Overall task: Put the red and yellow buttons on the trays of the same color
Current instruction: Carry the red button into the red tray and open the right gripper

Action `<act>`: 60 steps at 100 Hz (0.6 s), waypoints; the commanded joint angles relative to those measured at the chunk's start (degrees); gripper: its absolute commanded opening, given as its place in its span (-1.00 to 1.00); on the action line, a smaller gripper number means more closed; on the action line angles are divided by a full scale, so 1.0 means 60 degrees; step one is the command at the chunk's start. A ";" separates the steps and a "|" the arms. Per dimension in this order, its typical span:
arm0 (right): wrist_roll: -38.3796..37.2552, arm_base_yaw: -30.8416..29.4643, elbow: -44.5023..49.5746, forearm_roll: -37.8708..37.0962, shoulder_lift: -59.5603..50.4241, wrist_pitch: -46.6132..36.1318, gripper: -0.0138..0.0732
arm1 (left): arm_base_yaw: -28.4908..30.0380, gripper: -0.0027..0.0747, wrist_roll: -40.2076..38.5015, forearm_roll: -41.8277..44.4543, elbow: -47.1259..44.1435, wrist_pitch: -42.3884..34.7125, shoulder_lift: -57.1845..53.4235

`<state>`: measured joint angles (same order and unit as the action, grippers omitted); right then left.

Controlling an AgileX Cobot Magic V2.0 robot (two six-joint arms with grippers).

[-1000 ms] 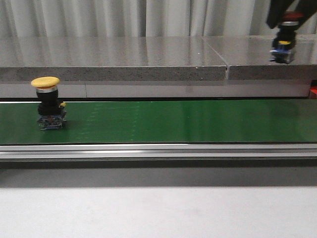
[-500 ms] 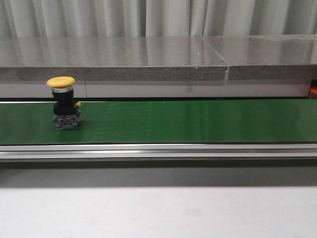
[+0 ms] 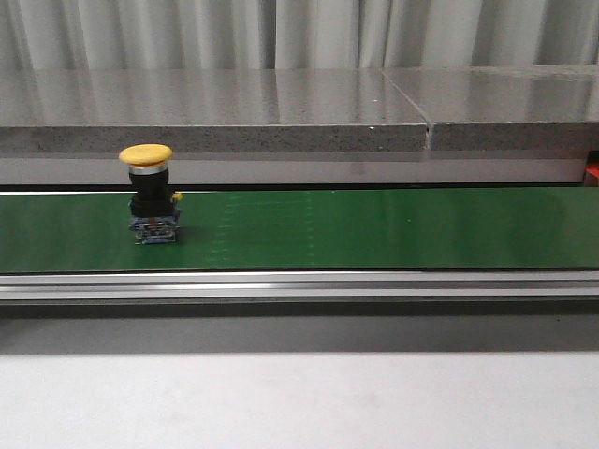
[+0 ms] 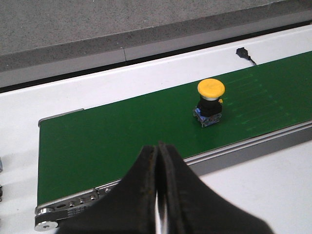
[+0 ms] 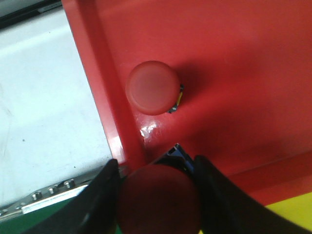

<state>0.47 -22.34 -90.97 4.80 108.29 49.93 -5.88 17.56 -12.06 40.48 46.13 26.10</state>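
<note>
A yellow button [image 3: 150, 192] stands upright on the green belt [image 3: 374, 229], left of centre; the left wrist view also shows the yellow button [image 4: 210, 100]. My left gripper [image 4: 158, 147] hovers over the belt's near rail, shut with nothing in it, short of that button. My right gripper [image 5: 157, 168] is shut on a red button [image 5: 158, 197], held just over the edge of the red tray [image 5: 234, 73]. Another red button [image 5: 151, 87] stands in that tray. A corner of the yellow tray [image 5: 292, 217] shows beside it. Neither gripper appears in the front view.
A grey stone ledge [image 3: 281, 103] runs behind the belt, and an aluminium rail [image 3: 299, 283] runs along its front. White tabletop [image 3: 299, 402] lies nearer. A small black cable end [image 4: 242, 51] sits beyond the belt. A red sliver [image 3: 592, 171] shows at the far right.
The yellow button has travelled to the right along the belt. The right gripper holding the red button has left the front view at the top right.
</note>
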 commanded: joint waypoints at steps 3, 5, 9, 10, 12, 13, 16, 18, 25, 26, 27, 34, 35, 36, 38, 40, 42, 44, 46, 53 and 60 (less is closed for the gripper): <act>-0.0078 -0.0057 -0.0316 0.0029 -0.0166 -0.0499 -0.30 | -0.0057 -0.99 -0.0020 -0.0144 0.0259 -0.0643 0.0056; -0.0078 -0.0057 -0.0316 0.0029 -0.0129 -0.0544 -0.30 | -0.0057 -0.99 -0.0020 -0.0144 0.0259 -0.0643 0.0056; -0.0078 -0.0074 -0.0316 0.0029 -0.0012 -0.0597 -0.30 | -0.0057 -0.99 -0.0020 -0.0144 0.0259 -0.0643 0.0056; -0.0078 -0.0070 -0.0316 0.0029 0.0030 -0.0617 -0.30 | -0.0057 -0.99 -0.0020 -0.0144 0.0259 -0.0643 0.0056; -0.0131 -0.0079 -0.0316 0.0029 0.0076 -0.0628 -0.30 | -0.0057 -0.99 -0.0020 -0.0144 0.0259 -0.0643 0.0056; -0.0151 -0.0078 -0.0316 0.0029 0.0112 -0.0630 -0.30 | -0.0057 -0.99 -0.0020 -0.0144 0.0259 -0.0643 0.0056; -0.0193 -0.0088 -0.0316 0.0029 0.0170 -0.0676 -0.30 | -0.0057 -0.99 -0.0020 -0.0144 0.0259 -0.0643 0.0056; -0.0215 -0.0096 -0.0316 0.0029 0.0233 -0.0699 -0.30 | -0.0057 -0.99 -0.0020 -0.0144 0.0259 -0.0643 0.0056; -0.0243 -0.0131 -0.0316 0.0018 0.0360 -0.0819 -0.30 | -0.0057 -0.99 -0.0020 -0.0144 0.0259 -0.0643 0.0056; -0.0259 -0.0131 -0.0316 0.0018 0.0378 -0.0847 -0.30 | -0.0057 -0.99 -0.0020 -0.0144 0.0259 -0.0643 0.0056; -0.0261 -0.0142 -0.0316 0.0009 0.0390 -0.0856 -0.30 | -0.0057 -0.99 -0.0020 -0.0144 0.0259 -0.0643 0.0056; -0.0261 -0.0188 -0.0316 -0.0026 0.0428 -0.0946 -0.30 | -0.0057 -0.99 -0.0020 -0.0144 0.0259 -0.0643 0.0056; -0.0261 -0.0197 -0.0316 -0.0026 0.0428 -0.0945 -0.30 | -0.0057 -0.99 -0.0020 -0.0144 0.0259 -0.0643 0.0056; -0.0261 -0.0206 -0.0316 -0.0039 0.0444 -0.0945 -0.30 | -0.0057 -0.99 -0.0020 -0.0144 0.0259 -0.0643 0.0056; -0.0261 -0.0218 -0.0316 -0.0037 0.0453 -0.0945 -0.30 | -0.0057 -0.99 -0.0020 -0.0144 0.0259 -0.0643 0.0056; -0.0261 -0.0233 -0.0316 -0.0037 0.0464 -0.0934 -0.30 | -0.0057 -0.99 -0.0020 -0.0144 0.0259 -0.0643 0.0056; -0.0261 -0.0248 -0.0316 -0.0037 0.0477 -0.0933 -0.30 | -0.0057 -0.99 -0.0020 -0.0144 0.0259 -0.0643 0.0056; -0.0261 -0.0271 -0.0316 -0.0037 0.0486 -0.0920 -0.30 | -0.0057 -0.99 -0.0020 -0.0144 0.0259 -0.0643 0.0056; -0.0261 -0.0281 -0.0316 -0.0037 0.0503 -0.0909 -0.30 | -0.0057 -0.99 -0.0020 -0.0144 0.0259 -0.0643 0.0056; -0.0261 -0.0311 -0.0316 -0.0037 0.0501 -0.0886 -0.27 | -0.0057 -0.99 -0.0020 -0.0144 0.0259 -0.0643 0.0056; -0.0261 -0.0319 -0.0316 -0.0037 0.0501 -0.0911 -0.10 | -0.0057 -0.99 -0.0020 -0.0144 0.0259 -0.0643 0.0056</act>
<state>-1.03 -23.76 -90.97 4.80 114.16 46.40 -5.88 17.56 -12.06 40.48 46.13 26.10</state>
